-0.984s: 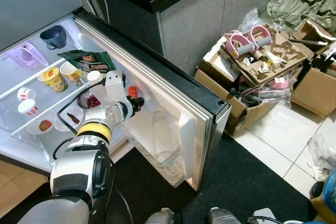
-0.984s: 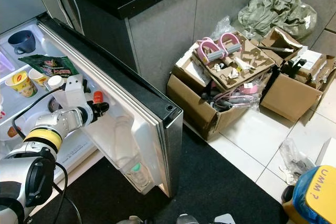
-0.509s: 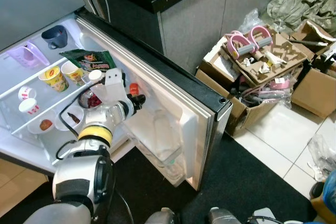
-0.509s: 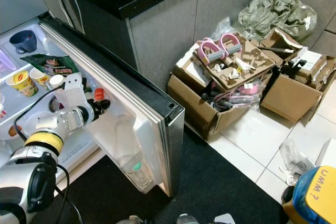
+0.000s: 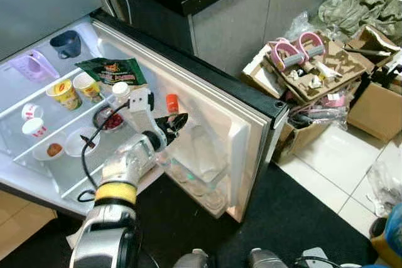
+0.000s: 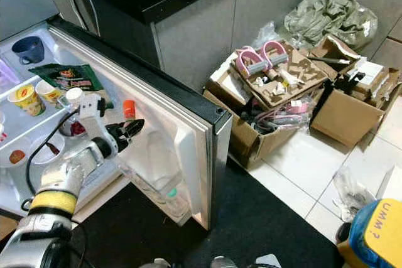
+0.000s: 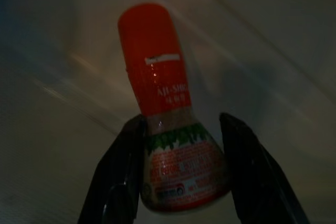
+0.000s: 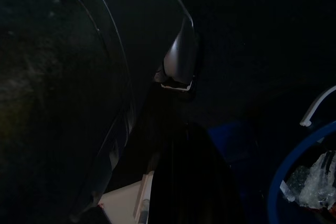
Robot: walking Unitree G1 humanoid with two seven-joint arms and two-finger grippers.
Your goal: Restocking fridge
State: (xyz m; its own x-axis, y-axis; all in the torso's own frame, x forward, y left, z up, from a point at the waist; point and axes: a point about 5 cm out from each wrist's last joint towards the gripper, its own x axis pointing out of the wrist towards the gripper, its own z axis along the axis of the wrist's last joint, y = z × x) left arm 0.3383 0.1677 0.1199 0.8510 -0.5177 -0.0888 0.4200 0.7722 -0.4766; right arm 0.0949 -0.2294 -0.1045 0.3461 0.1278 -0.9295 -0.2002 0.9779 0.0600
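My left gripper [image 5: 174, 122] is shut on the lower body of a small bottle with an orange-red cap [image 5: 171, 102]. It holds the bottle upright just in front of the inner side of the open fridge door [image 5: 242, 149]. In the left wrist view the bottle [image 7: 170, 129] stands between the two black fingers [image 7: 123, 182], green-and-red label low, cap pointing away. A clear door bin [image 5: 196, 183] lies just below the gripper. The right wrist view is very dark, with a black shape [image 8: 184, 182] that I cannot resolve.
The fridge shelves [image 5: 38, 123] hold noodle cups [image 5: 63, 92], a green packet [image 5: 113, 70], small bowls, a blue mug [image 5: 66, 43] and a purple jug. Cardboard boxes of clutter [image 5: 314, 73] stand right of the door on white tiles. A black mat [image 5: 301, 218] covers the floor in front.
My left arm has stretched out to the right, carrying the bottle closer to the door's inner side. The view has shifted a little and the door stands slightly wider.
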